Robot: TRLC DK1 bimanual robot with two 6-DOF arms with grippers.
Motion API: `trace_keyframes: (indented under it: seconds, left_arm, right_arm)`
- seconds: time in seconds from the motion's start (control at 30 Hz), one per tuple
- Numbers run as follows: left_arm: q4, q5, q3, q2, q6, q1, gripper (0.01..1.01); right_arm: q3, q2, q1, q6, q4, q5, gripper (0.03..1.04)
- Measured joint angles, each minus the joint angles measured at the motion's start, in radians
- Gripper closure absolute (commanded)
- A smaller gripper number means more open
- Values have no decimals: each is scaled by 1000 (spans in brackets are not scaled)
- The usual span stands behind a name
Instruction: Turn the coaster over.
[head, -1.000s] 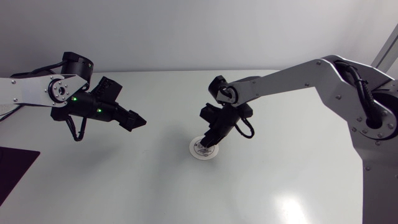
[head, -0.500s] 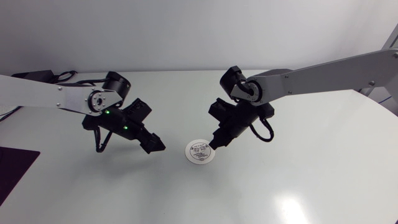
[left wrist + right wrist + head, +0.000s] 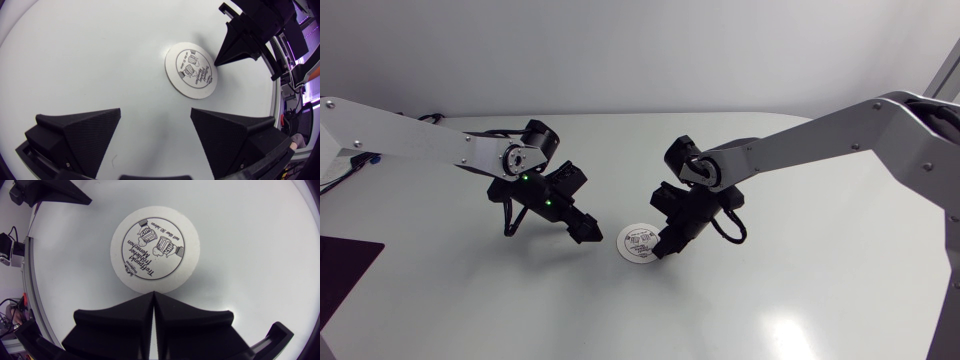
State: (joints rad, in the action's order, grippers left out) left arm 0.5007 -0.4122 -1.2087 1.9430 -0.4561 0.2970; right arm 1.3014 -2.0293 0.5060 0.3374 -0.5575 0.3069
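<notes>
White coaster [image 3: 155, 250] flat on table [image 3: 250, 230], print up. Right gripper [image 3: 153, 295] fingers pressed together, tips at its rim, contact unclear. Left gripper [image 3: 155, 111] spread wide, coaster ahead, apart.

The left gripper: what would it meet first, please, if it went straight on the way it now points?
Probably the round white cardboard coaster with black print, lying flat ahead of the open left gripper; the shut right gripper sits at its far edge.

Bare table [image 3: 520, 310] rings the coaster [image 3: 640, 242], save where the right claw [image 3: 662, 249] crowds its edge
</notes>
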Motion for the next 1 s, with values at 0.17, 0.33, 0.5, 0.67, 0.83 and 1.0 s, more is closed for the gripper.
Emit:
trace_keyframes:
  seconds: [0.17,0.33,0.5,0.67,0.83,1.0]
  left_arm:
    - [16,0,-66,53,0,6,48]
    - [21,0,-86,78,0,12,48]
    - [28,0,-112,98,0,12,48]
    - [35,-9,-123,111,0,12,48]
    - [39,-17,-126,126,0,12,48]
    - [71,-37,-141,139,4,12,48]
  right_arm:
    - [32,-22,19,0,9,0,1020]
    - [44,-21,19,0,-12,0,1020]
    - [92,-21,17,0,-59,-1,1020]
    - [142,-22,17,0,-64,0,1020]
    - [158,-67,11,0,-57,-1,1020]
    - [161,-100,3,3,-44,6,1020]
